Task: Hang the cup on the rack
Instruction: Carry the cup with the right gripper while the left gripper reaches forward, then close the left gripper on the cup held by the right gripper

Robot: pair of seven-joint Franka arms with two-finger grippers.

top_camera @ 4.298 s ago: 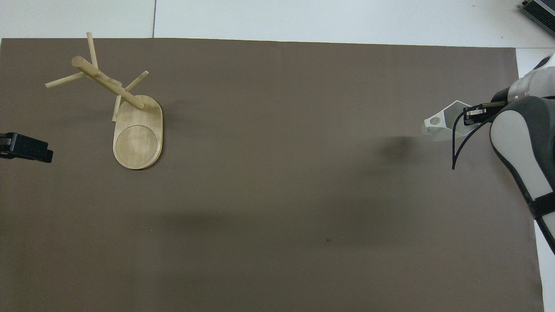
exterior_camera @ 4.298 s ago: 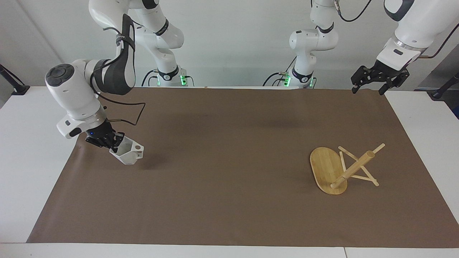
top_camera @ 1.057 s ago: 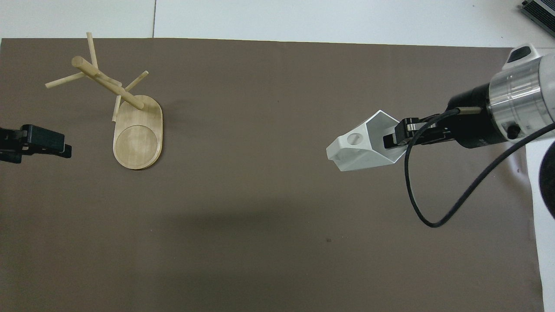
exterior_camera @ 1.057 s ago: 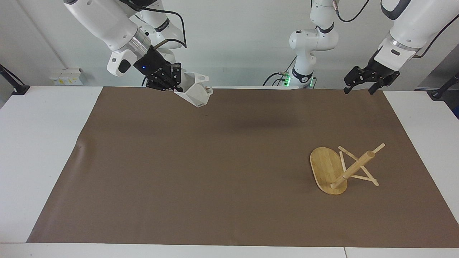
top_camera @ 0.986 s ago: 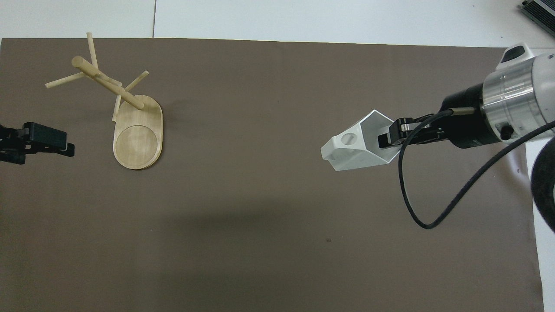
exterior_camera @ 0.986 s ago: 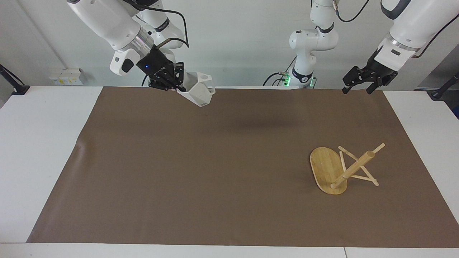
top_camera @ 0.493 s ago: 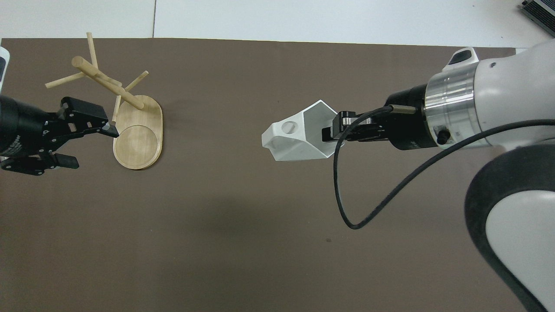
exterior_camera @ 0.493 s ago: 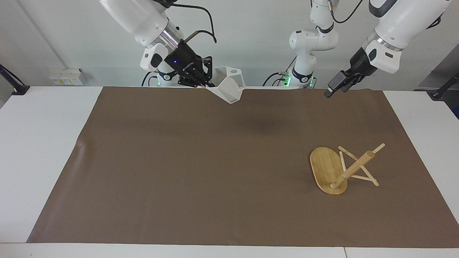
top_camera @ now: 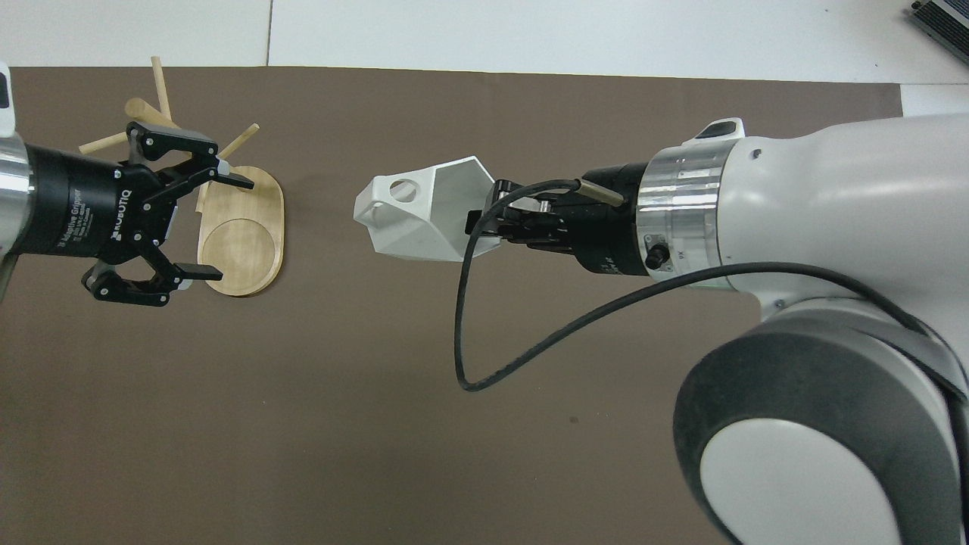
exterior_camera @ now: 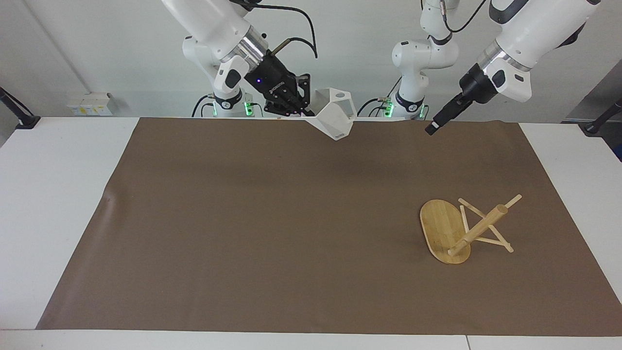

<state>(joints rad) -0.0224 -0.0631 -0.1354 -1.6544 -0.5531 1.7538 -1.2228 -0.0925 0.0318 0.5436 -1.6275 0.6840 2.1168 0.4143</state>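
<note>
The white faceted cup (exterior_camera: 335,118) hangs tilted in the air, handle hole up, over the middle of the brown mat; it also shows in the overhead view (top_camera: 416,216). My right gripper (exterior_camera: 302,108) is shut on the cup's rim, seen from above too (top_camera: 484,221). The bamboo rack (exterior_camera: 478,227) stands on its oval base (top_camera: 242,242) toward the left arm's end of the table, its pegs bare. My left gripper (top_camera: 227,227) is open and empty, raised in the air (exterior_camera: 431,128), apart from the rack.
A brown mat (exterior_camera: 243,218) covers most of the white table (exterior_camera: 53,194). The right arm's black cable (top_camera: 484,363) loops below its wrist. Both arm bases stand along the table's edge nearest the robots.
The right gripper lifted the cup off the mat at the right arm's end and carried it high toward the middle. The left gripper swung in toward the rack and turned.
</note>
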